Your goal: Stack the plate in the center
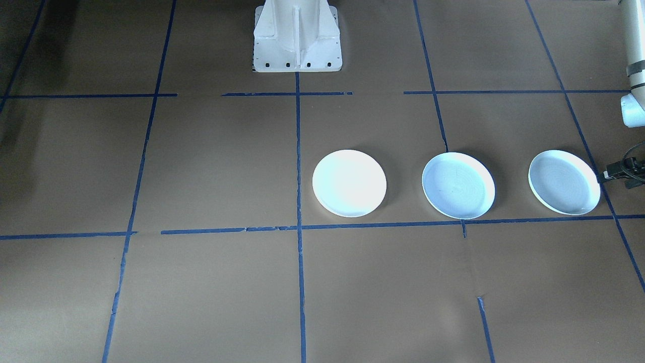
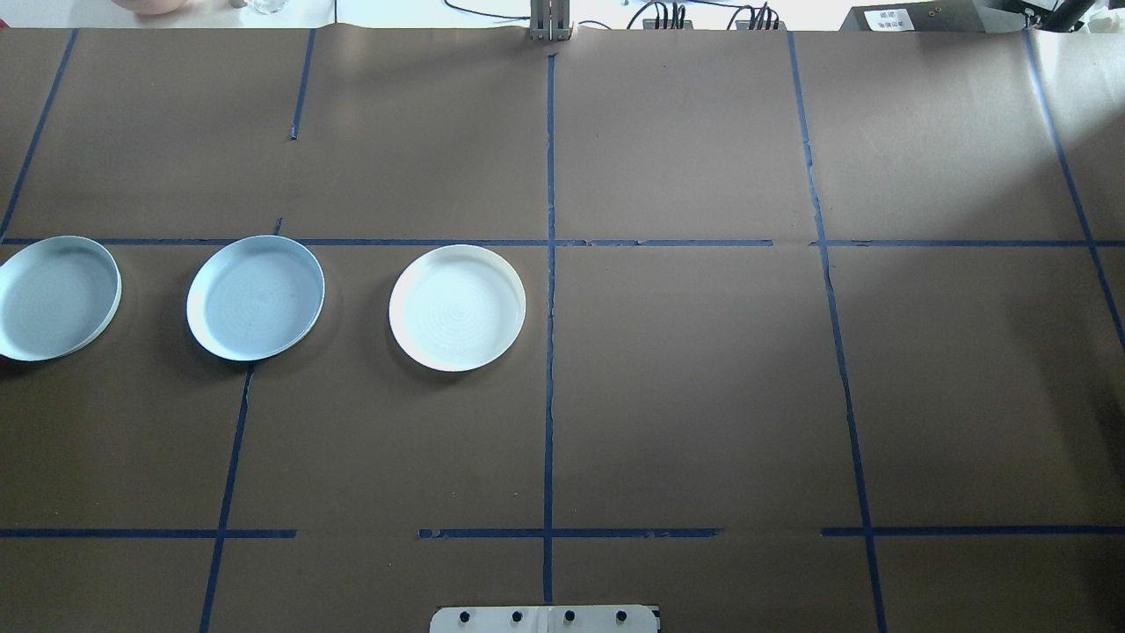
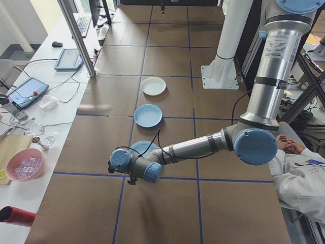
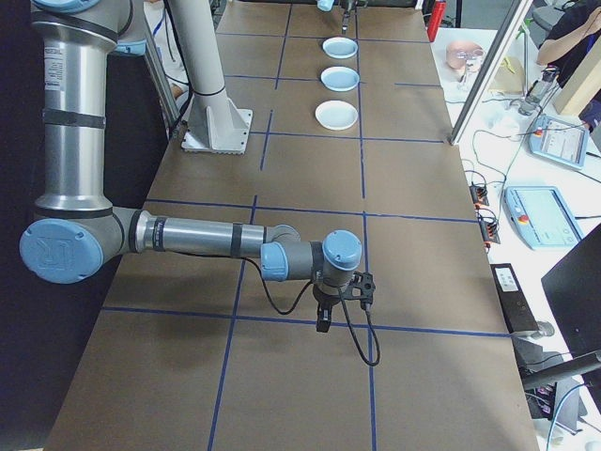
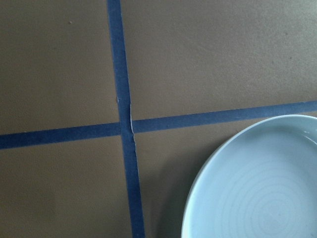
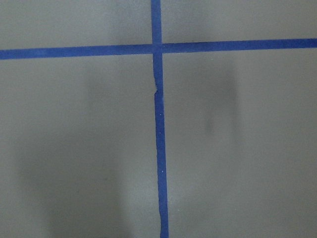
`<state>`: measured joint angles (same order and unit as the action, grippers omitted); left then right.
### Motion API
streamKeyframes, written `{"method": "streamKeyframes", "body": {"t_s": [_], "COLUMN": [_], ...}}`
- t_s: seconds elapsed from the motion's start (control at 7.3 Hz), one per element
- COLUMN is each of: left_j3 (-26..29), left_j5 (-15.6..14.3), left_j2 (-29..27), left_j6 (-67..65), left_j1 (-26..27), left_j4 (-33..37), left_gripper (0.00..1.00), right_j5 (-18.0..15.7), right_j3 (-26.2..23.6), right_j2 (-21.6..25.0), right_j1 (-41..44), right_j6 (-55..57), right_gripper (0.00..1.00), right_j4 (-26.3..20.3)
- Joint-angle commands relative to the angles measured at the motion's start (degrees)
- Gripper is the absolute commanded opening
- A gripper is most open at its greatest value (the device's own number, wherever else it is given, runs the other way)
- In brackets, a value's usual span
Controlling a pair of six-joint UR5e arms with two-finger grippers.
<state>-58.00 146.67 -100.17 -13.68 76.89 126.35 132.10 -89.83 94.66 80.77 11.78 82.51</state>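
— Since the job is about plates, where do they lie?

— Three lie in a row on the brown table [image 2: 703, 396], all on the robot's left half. The white plate [image 2: 457, 308] sits just left of the central blue tape line [image 2: 549, 369]. The middle blue plate [image 2: 255, 297] lies left of it. The outer blue plate [image 2: 57, 297] lies left again, at the table's end. Each rests flat on the table, apart from the others.

— And the grippers?

— The left gripper [image 3: 130, 179] hangs low just beside the outer blue plate, and its wrist camera catches that plate's rim and a tape crossing. I cannot tell whether its fingers are spread or together. The right gripper [image 4: 322, 322] points down over a tape crossing at the table's right end, well apart from the plates. I cannot tell how its fingers stand either.

— Any writing?

— A white label sits on a dark box [image 2: 923, 18] at the far edge, too small to read. Lettering runs down the left arm [image 3: 274, 66], also too small to read.
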Motion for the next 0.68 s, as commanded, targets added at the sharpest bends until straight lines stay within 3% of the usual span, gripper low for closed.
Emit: {"method": "streamKeyframes", "body": {"t_s": [0.0,0.27,0.55], "left_j3": [1.0,0.9,0.6], "left_j5": [0.2,0.2,0.2], "left_j2": [-0.6,-0.6,-0.6], "left_j6": [-4.0,-4.1,-4.0], "left_j1": [-0.6,-2.3,-4.3], "left_j4": [2.3,2.7,2.8], "left_gripper": [0.99,0.89,0.90], "right_j5": [0.0,0.0,0.0], "right_j3": [0.0,-0.1,0.0], "right_j2": [0.0,0.0,0.0], "right_j1": [0.0,0.0,0.0], "right_j6": [0.0,0.0,0.0], "right_gripper": [1.00,1.00,1.00], "right_j4": [0.0,0.0,-0.1]}}
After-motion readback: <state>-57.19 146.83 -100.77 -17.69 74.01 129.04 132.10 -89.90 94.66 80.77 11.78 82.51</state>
